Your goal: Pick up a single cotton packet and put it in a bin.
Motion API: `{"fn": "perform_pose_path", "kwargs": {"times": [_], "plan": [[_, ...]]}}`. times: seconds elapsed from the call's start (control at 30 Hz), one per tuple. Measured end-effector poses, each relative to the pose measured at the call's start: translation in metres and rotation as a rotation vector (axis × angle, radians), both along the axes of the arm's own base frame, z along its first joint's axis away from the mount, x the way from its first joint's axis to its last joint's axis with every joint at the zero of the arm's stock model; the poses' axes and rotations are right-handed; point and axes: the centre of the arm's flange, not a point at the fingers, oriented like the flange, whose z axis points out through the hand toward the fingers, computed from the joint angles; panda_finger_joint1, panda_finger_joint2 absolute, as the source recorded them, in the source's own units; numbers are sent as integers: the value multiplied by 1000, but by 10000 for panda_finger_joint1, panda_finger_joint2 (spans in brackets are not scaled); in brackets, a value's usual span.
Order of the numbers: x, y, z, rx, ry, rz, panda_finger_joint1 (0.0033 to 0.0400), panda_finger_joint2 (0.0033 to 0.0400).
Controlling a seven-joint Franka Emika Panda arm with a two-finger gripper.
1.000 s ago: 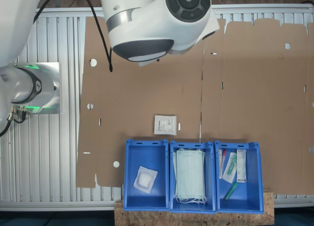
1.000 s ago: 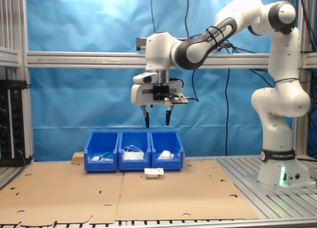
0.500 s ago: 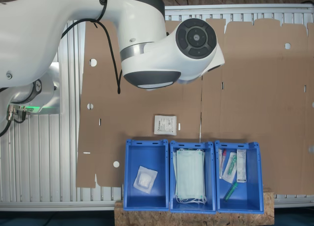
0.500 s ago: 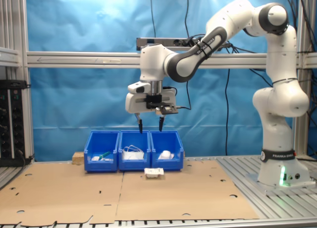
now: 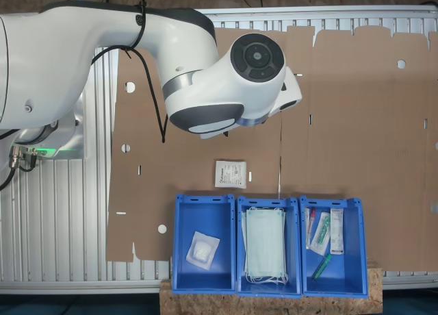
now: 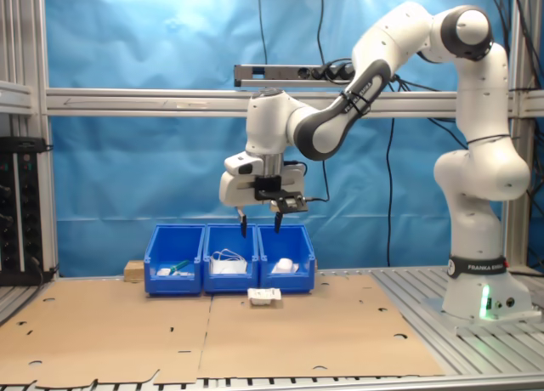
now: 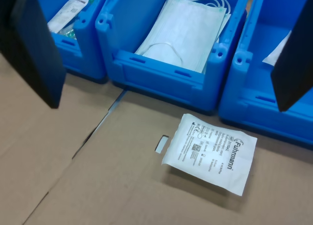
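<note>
Packet first: the cotton packet [image 5: 230,173] lies flat on the cardboard sheet [image 5: 356,144] that covers the desk, printed face up, just in front of the three blue bins and close to the seam between the bin [image 5: 203,250] with the plain white pad [image 5: 203,250] and the middle bin of face masks [image 5: 265,250]. In the second exterior view the tool [image 6: 259,223] hangs high, its two dark fingers pointing down and spread apart with nothing between them, level with the bins' rims and well above the packet [image 6: 264,295]. Here's the relation that counts: from the wrist view the packet [image 7: 211,152] sits below and ahead of the open jaws, nearer one finger than the other, so it isn't centred under them yet. It's roughly square, lying slightly askew to the bin fronts, so there's no long axis to favour; I'd say any pair of opposite edges will do. My read is that the approach isn't finished: a small sideways shift, then a straight drop. A thin, flat packet on cardboard looks tricky to pinch.
</note>
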Motion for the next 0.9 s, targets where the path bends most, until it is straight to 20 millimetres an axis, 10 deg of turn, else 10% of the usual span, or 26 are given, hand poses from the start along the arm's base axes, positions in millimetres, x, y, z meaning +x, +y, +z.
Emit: {"fn": "perform_pose_path", "kwargs": {"times": [0.9], "plan": [[-6, -41, -35, -38, -53, -86, 400, 400]]}}
